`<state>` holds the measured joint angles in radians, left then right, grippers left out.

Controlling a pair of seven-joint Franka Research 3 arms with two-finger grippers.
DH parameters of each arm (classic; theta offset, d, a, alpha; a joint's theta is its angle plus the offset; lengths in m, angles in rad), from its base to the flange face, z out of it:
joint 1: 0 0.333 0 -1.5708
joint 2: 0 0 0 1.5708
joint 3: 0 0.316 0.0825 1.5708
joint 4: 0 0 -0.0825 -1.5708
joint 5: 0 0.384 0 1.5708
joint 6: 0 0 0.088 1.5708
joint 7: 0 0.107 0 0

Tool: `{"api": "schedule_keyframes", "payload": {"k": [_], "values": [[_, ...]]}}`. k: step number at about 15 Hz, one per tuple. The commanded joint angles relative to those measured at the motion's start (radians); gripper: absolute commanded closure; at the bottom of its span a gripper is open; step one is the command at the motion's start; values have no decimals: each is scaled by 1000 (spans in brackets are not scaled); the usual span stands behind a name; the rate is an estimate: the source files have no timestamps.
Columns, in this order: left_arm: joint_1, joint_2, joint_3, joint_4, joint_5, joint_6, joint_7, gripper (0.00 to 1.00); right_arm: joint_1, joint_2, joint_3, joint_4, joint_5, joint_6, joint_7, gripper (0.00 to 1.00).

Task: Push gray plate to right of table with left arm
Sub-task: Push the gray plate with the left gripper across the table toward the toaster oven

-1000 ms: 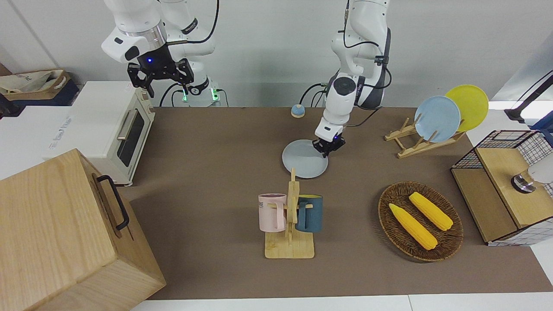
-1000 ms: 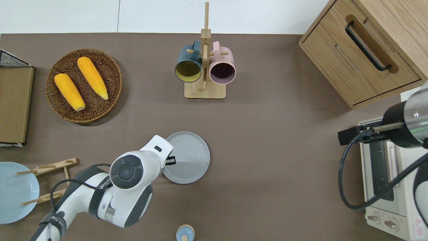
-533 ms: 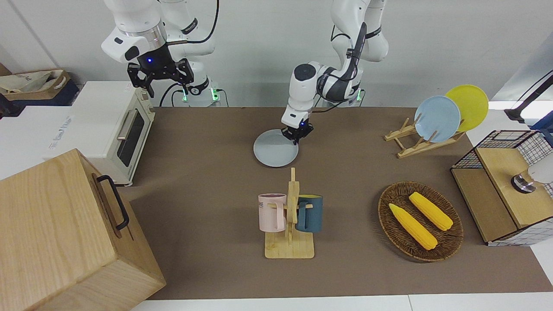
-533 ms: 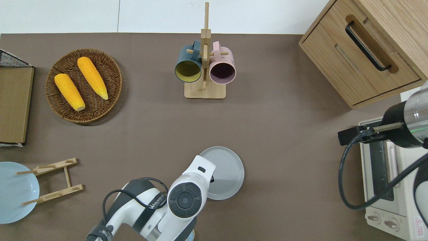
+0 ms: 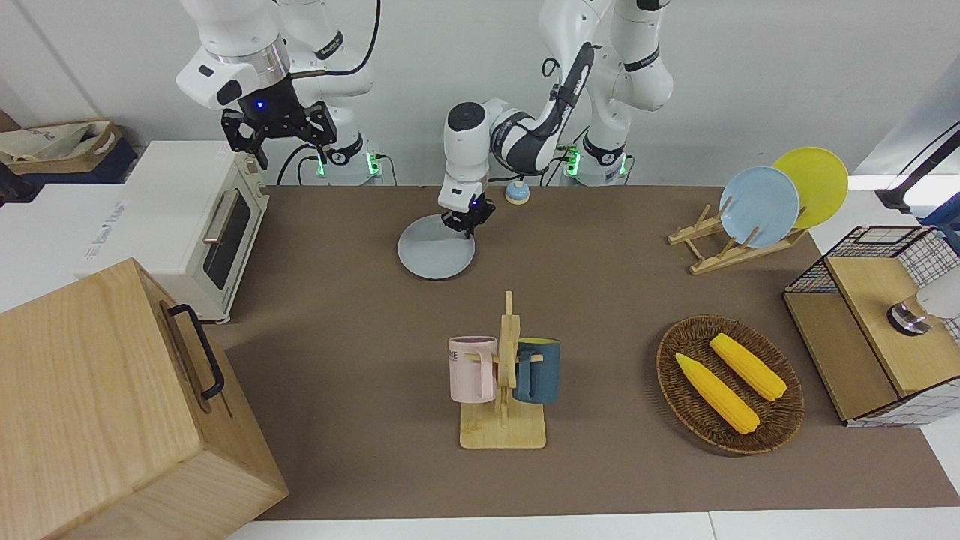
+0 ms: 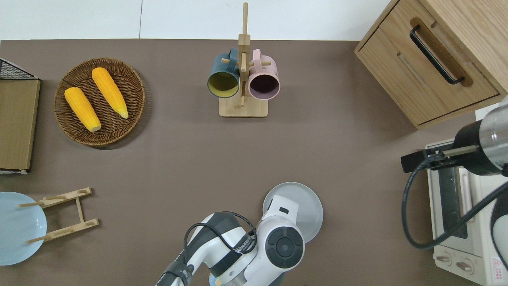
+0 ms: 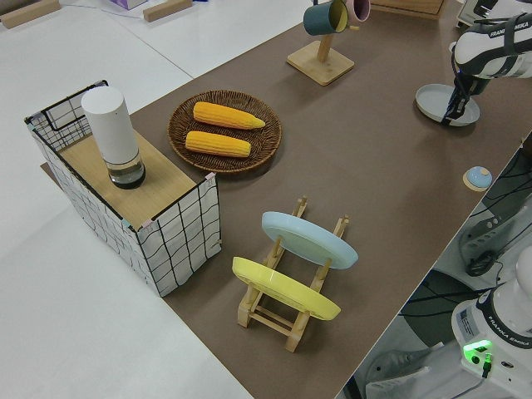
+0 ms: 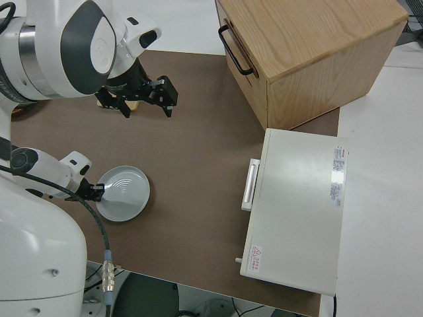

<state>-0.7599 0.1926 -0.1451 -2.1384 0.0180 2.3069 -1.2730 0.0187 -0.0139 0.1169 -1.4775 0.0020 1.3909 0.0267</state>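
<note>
Front view shows the left claw point(image 5: 463, 223) down on the gray plate point(image 5: 436, 257) at its rim nearest the robots; I cannot tell its finger spread. The plate lies nearer the robots than the mug rack point(image 5: 503, 375). Keep a steady grip, sliding toward the toaster oven point(image 5: 196, 225).

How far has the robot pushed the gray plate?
Done: the gray plate has slid past the mug rack toward the right arm's end. In hand: the left tool grips its rim. Left: bare table remains before the toaster oven.
</note>
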Motion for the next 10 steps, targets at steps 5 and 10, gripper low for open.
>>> {"api": "schedule_keyframes", "payload": {"k": [5, 10], "values": [[-102, 156, 15, 181, 19, -49, -190, 1000, -20, -3, 15, 8, 10, -15, 1, 17], [-116, 165, 15, 192, 19, -50, -207, 1000, -20, -3, 13, 8, 10, -15, 1, 17]]}}
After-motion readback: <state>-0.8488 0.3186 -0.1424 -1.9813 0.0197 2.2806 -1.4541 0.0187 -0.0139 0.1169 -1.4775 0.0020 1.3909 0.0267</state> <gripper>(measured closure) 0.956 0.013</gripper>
